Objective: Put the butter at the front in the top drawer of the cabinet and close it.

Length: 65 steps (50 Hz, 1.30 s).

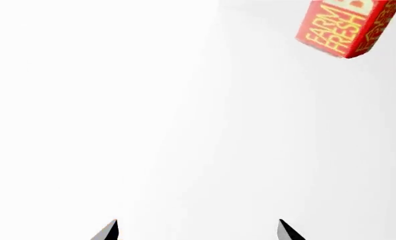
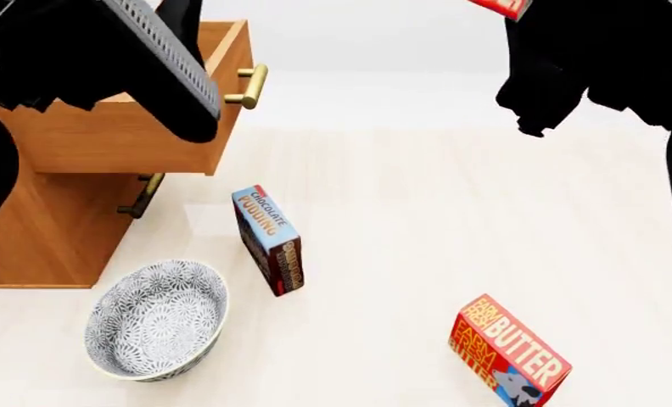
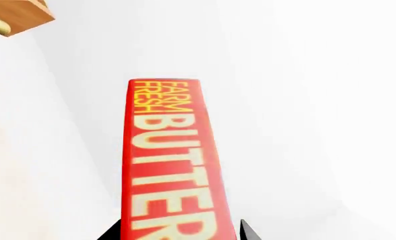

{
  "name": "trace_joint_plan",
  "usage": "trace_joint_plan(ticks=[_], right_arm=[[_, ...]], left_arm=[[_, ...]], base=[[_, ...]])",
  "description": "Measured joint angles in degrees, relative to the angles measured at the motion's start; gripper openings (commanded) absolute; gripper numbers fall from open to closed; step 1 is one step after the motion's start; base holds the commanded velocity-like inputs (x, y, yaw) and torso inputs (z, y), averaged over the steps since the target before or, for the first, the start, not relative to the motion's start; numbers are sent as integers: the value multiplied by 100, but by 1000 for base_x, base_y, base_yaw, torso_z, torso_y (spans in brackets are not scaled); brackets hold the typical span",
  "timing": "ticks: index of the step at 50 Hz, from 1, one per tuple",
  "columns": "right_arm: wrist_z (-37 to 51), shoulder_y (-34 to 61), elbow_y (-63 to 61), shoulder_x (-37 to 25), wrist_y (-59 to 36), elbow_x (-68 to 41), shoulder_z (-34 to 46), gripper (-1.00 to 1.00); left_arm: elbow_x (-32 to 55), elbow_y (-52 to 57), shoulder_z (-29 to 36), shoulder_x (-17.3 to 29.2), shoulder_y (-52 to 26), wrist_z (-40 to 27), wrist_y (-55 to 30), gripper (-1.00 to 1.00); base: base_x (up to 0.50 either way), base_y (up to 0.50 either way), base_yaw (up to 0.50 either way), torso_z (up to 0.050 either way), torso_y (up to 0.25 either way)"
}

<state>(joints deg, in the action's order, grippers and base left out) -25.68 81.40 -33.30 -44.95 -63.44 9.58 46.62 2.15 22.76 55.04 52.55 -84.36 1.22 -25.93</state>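
One butter carton (image 3: 168,165) is held aloft, clamped in the right tool (image 3: 178,232), for carrying to the open top drawer (image 2: 143,127), while the left tool (image 1: 198,230) is spread wide and empty.

- We see our left arm (image 2: 109,59) as a bulky matte-black mass with blocky, angular housings.
- Along it runs a flat dark-grey panel (image 2: 166,51) with fine ribbing across its face and a rounded lower end.
- Our right arm (image 2: 607,59) is plain black, a lumpy silhouette with no markings, cables or screws that we can make out.
- In the left wrist view our left gripper (image 1: 198,231) shows two slim pointed fingertips (image 1: 108,231), black with a lighter grey facet.
- In the right wrist view only small black tips (image 3: 247,232) show.
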Motion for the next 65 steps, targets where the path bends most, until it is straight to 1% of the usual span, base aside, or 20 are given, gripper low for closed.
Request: trace_joint_plan(ticks=[5,12,22,32,52,65], right_arm=[[37,29,-69,-169,159,201,244,-100],[55,36,-228,-417,307,481,569,-100],[38,56,-458,-735,379,887,940,-100],[124,-62,-578,-945,432,1310,1302,-100],[228,-638,-1144,-1212,-45,1447,1395,-100],[250,-781,-1355,-1197,-173,1499,1392,-100]], left_arm=[[-285,-357,262,-124,-241,271,275,100],[-562,-749,526,-222,-387,462,660,100],[-844,-1088,786,-254,-432,581,1127,100],[-955,-1122,920,-239,-366,611,1366,100],[-1009,-1092,1052,-327,-94,450,1596,100],[-961,-1186,1159,-450,61,442,1802,100]], base=[[0,0,0,0,0],[0,0,0,0,1],[0,0,0,2,2],[0,0,0,0,1],[0,0,0,0,2],[0,0,0,1,2]])
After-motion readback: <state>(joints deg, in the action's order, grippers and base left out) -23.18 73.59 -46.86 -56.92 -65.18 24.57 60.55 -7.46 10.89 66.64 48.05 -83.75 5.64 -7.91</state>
